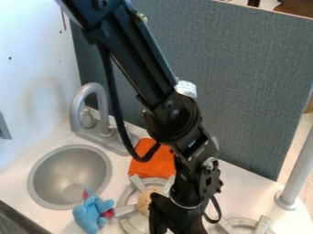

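Note:
The black gripper (174,212) hangs down at the bottom edge, right of centre, over the area between the two stove burners. Just left of it, a tan round object (145,202) lies on the left burner (126,223), partly hidden behind the gripper. Behind the gripper and to its left is a folded orange cloth (151,165). A blue plush toy (90,214) with pink parts sits between the sink and the left burner, apart from the gripper. Whether the gripper holds anything cannot be seen.
A round metal sink (43,176) is at the left, with a grey faucet (102,109) behind it. A second burner (245,223) lies at the bottom right, near an upright grey pole (296,171). A grey-blue partition (250,87) stands behind the counter, and a white wall rises at the left.

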You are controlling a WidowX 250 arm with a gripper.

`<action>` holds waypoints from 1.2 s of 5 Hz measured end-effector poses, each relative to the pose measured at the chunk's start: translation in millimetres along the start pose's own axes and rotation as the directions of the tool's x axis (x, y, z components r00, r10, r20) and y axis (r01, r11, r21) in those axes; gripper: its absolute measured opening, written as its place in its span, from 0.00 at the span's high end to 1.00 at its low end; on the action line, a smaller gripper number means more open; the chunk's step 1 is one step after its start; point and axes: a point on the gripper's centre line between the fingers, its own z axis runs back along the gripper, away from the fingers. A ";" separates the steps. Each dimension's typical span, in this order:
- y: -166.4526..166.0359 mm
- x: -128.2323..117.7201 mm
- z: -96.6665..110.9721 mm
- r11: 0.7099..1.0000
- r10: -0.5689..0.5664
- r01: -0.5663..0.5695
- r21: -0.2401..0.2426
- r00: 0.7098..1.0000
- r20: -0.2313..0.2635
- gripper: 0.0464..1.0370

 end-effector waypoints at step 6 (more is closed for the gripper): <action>0.8 -3.5 -13.6 1.000 0.028 -0.028 0.008 1.000 -0.003 0.83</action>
